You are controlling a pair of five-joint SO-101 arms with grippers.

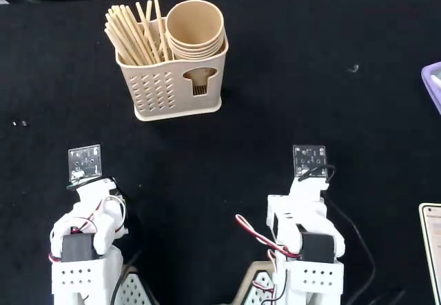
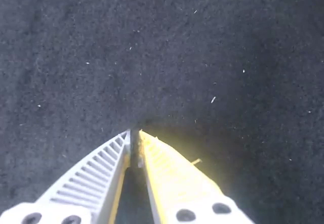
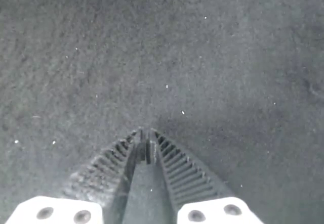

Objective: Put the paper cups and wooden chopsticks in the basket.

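Jaws of the left gripper (image 2: 135, 134) are pressed together on nothing, tips pointing down at the bare black desk (image 1: 310, 91). The right gripper (image 3: 146, 133) is the same, closed and empty over the cloth. Both arms sit folded at the near edge.

Outward from them, the basket (image 1: 172, 91) stands on the far side of the desk, straight beyond and a little right of the left arm, far and well to the left of the right arm, so the left arm is the nearer. The paper cups (image 1: 196, 26) are nested mouth-up in its right compartment. The wooden chopsticks (image 1: 134, 29) stand bundled in its left compartment, long axes nearly upright and fanning slightly.

No cup or chopstick lies loose on the desk, so the task looks finished and no reach seems called for.
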